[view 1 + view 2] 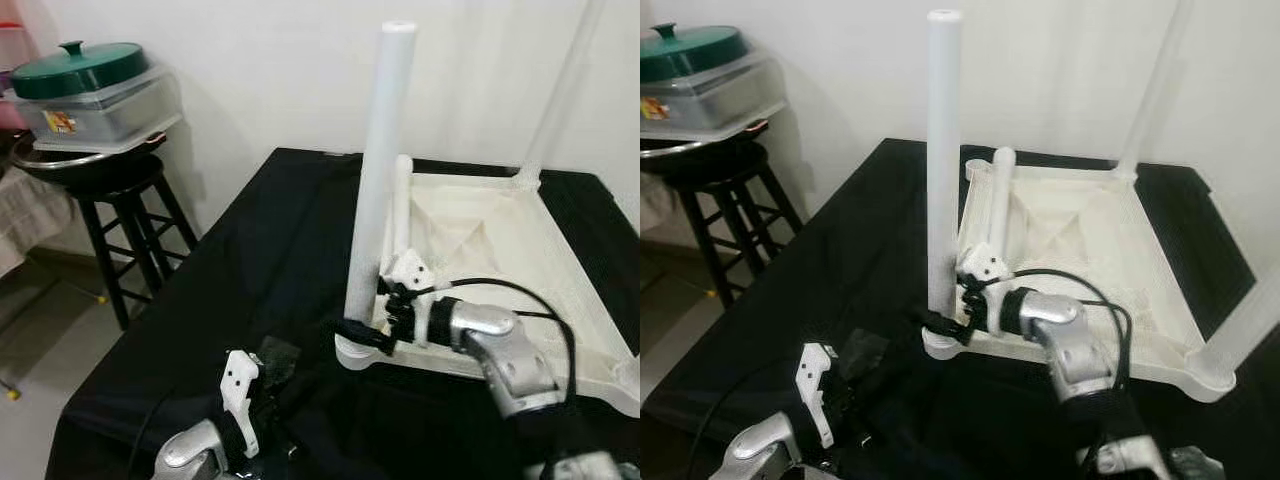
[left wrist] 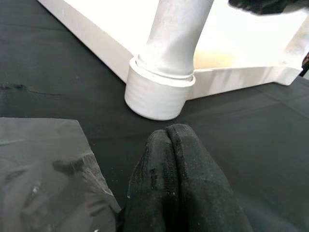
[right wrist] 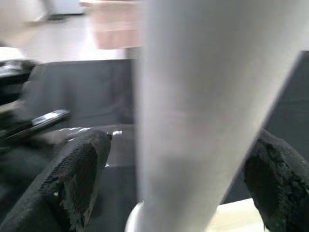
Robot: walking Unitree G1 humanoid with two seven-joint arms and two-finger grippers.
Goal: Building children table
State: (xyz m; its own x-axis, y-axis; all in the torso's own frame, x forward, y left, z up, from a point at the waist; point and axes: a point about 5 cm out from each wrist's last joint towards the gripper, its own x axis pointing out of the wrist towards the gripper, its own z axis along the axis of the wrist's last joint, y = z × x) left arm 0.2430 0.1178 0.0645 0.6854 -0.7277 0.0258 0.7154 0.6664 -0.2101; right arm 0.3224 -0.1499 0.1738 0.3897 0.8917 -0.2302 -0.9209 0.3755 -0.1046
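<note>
— Tabletop (image 1: 480, 240) lies upside down on the black-draped worktop (image 1: 270, 260), centre-right of the head views. Where are its legs?

— One leg (image 1: 378, 170) stands upright in the near-left corner socket (image 1: 357, 352). A second leg (image 1: 997, 205) lies just behind it, inside the tray-like underside, shorter in view. Another leg (image 1: 565, 80) rises at the far right corner, and in the right eye view one more leg (image 1: 1250, 315) leans out of the near-right corner at the frame's right edge.

— And your right end effector (image 1: 372, 322)?

— It sits low at the base of the near-left leg, just above the socket. In my right wrist view the two fingers (image 3: 72, 179) are spread on either side of the leg, with gaps showing between pad and leg, so I read it as released around the leg rather than clamping it.

— Your left one?

— My left end effector (image 2: 169, 140) is at the bottom left of the head views, low over the cloth. Its fingers are pressed together with nothing between them, tips pointing at the socket, near it but apart. A piece of shiny dark plastic (image 2: 43, 159) lies on the cloth beside them.

— Anything else?

— In the upper left, a black stool (image 1: 125, 215) carries a clear box (image 1: 100, 105) with a green lid (image 1: 80, 65) on top.
</note>
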